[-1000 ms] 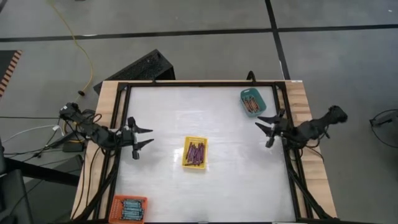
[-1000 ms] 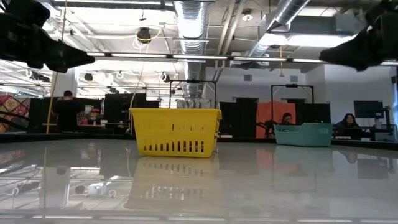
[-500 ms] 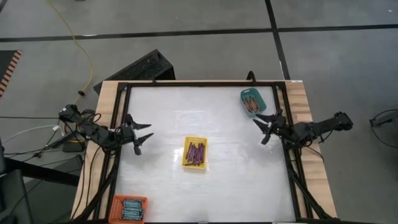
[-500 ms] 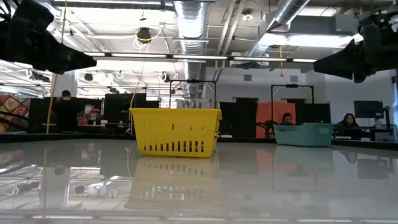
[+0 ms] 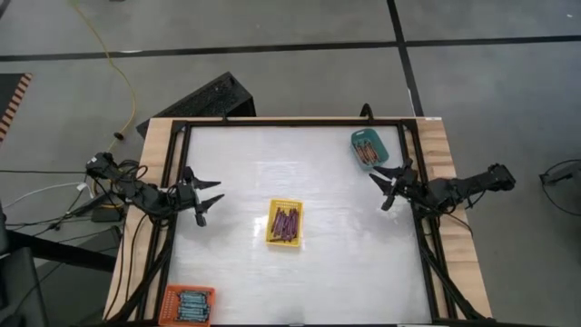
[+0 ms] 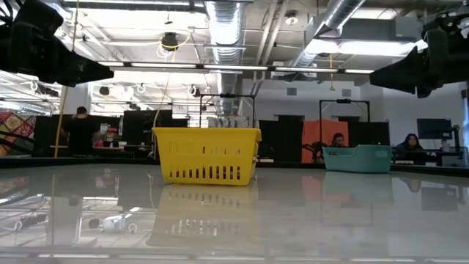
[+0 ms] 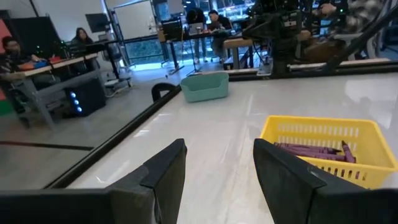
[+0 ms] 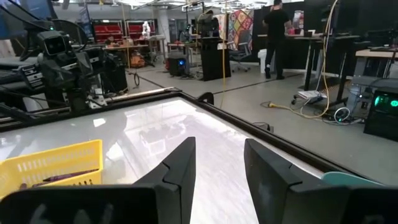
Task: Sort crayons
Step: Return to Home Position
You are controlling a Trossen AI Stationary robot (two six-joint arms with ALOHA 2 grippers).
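This is an open-plan robotics lab, half workshop, half office. Bare ducts point(image 6: 220, 18) and pipes point(image 6: 333, 15) hang under an unfinished ceiling point(image 6: 132, 33) with strip lights point(image 6: 183, 67). Beyond the left gripper point(image 7: 219, 147), people point(image 7: 81, 37) sit at desks point(image 7: 56, 67) with monitors point(image 7: 97, 22). Beyond the right gripper point(image 8: 219, 143) are red shelves point(image 8: 127, 28), a standing person point(image 8: 275, 28), and cables point(image 8: 311, 98) trailing over a concrete floor point(image 8: 249, 102).

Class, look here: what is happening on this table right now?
Nothing is being handled. The left gripper and right gripper hover open and empty at the sides of the white table. The yellow plastic basket holds purple crayons, the teal plastic tray reddish crayons, the orange plastic tray bluish-grey crayons.
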